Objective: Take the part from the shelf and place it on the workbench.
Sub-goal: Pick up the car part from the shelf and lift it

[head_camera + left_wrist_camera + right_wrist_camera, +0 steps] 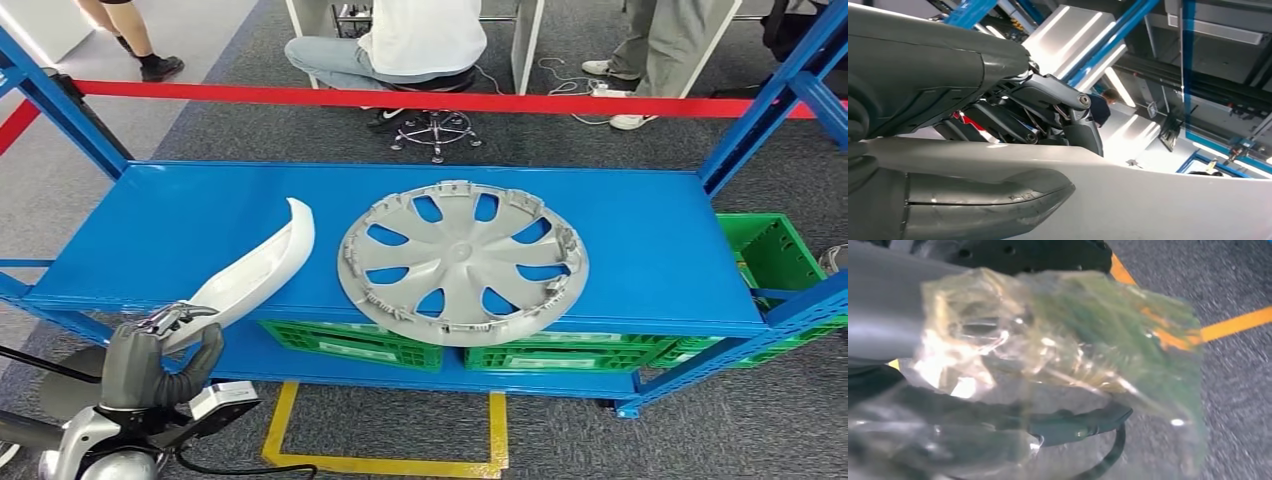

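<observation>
A long, curved white part (pixel 262 268) is held up over the blue shelf (pixel 640 250) with its near end hanging over the front edge. My left hand (pixel 160 355) grips that near end in front of the shelf. In the left wrist view the white part (pixel 1148 200) sits between the thick grey thumb (pixel 983 200) and the dark fingers (pixel 1058 100). A grey wheel cover (pixel 462 260) lies flat beside the part, at the shelf's middle. My right hand (pixel 888 315) hangs over the floor, blurred behind a crumpled clear film (pixel 1063 340); how its fingers lie is hidden.
Green crates (pixel 350 340) stand under the shelf, and another green crate (pixel 770 250) at the right. Blue uprights frame both shelf ends. A red barrier tape (pixel 400 100) runs behind, with a person seated on a stool (pixel 435 125) and others standing. Yellow floor marking (pixel 390 465) lies in front.
</observation>
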